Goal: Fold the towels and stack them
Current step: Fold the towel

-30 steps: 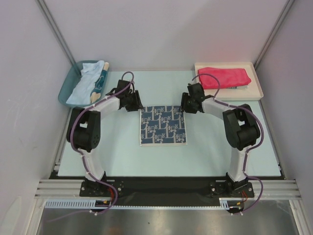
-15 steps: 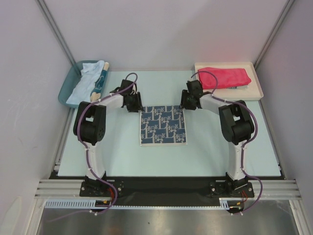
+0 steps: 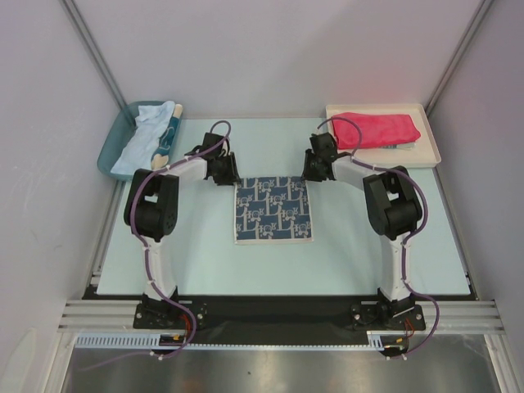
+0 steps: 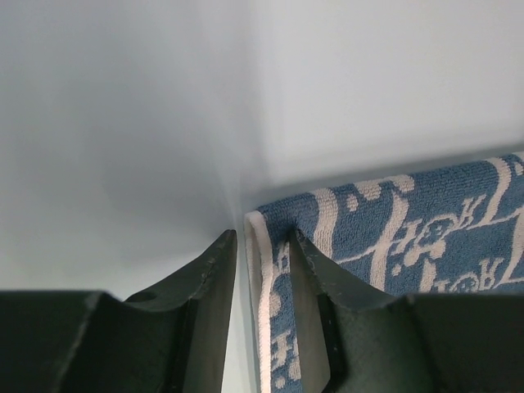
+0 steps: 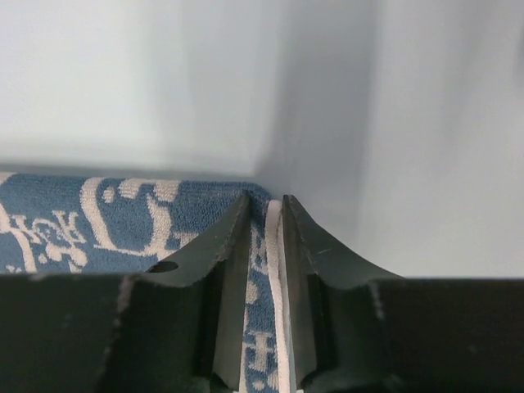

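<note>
Your blue-and-white towel lies flat in the middle of the table, with a claw at each of its far corners. The left claw stands open astride the white hem, one finger off the cloth. The right claw stands narrow, close about its hem, and you cannot tell whether it truly pinches.

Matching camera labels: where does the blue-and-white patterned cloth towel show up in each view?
Top external: the blue-and-white patterned cloth towel lies flat at the middle of the picture.
Left wrist: one corner of it fills the lower right.
Right wrist: another corner fills the lower left.
Shared landmark: the pale tabletop bordering the towel's edges.
</note>
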Controlling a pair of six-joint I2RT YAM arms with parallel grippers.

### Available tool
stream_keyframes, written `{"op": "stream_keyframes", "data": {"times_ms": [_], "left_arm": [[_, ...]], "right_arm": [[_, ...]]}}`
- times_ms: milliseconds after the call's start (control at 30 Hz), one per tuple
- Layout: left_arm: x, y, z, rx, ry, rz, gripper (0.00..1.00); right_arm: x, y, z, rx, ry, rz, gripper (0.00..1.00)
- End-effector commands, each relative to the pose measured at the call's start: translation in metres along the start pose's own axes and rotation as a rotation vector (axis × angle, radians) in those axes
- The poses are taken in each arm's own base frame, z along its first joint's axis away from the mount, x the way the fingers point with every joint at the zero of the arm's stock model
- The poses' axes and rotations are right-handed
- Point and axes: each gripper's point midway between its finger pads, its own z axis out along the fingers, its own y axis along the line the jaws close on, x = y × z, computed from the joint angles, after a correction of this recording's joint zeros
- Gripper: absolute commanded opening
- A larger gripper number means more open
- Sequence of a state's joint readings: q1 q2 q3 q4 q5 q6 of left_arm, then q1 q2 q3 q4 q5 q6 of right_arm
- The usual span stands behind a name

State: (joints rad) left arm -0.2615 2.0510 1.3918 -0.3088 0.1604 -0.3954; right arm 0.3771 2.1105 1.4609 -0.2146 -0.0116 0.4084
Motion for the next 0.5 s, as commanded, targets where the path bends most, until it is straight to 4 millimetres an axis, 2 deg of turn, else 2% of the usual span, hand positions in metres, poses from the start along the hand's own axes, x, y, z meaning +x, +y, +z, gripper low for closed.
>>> {"op": "stream_keyframes", "data": {"times_ms": [0, 100, 233, 300, 467], "left_arm": [[0.014, 0.010, 0.013, -0.018, 0.039, -0.018, 0.38], [0.010, 0.007, 0.014, 0.000, 0.026, -0.018, 0.32], [0.004, 0.001, 0.014, 0.035, 0.004, -0.013, 0.28], [-0.003, -0.002, 0.014, 0.055, -0.024, -0.011, 0.26], [-0.019, -0.011, 0.005, 0.106, -0.084, -0.008, 0.11]], "right_arm": [[0.017, -0.006, 0.009, 0.032, 0.054, -0.020, 0.25], [0.014, -0.010, 0.010, 0.054, 0.041, -0.022, 0.13], [0.009, -0.010, 0.009, 0.053, 0.035, -0.027, 0.05], [0.007, -0.011, 0.009, 0.050, 0.033, -0.027, 0.04], [-0.005, -0.009, 0.002, 0.035, -0.005, -0.020, 0.00]]}}
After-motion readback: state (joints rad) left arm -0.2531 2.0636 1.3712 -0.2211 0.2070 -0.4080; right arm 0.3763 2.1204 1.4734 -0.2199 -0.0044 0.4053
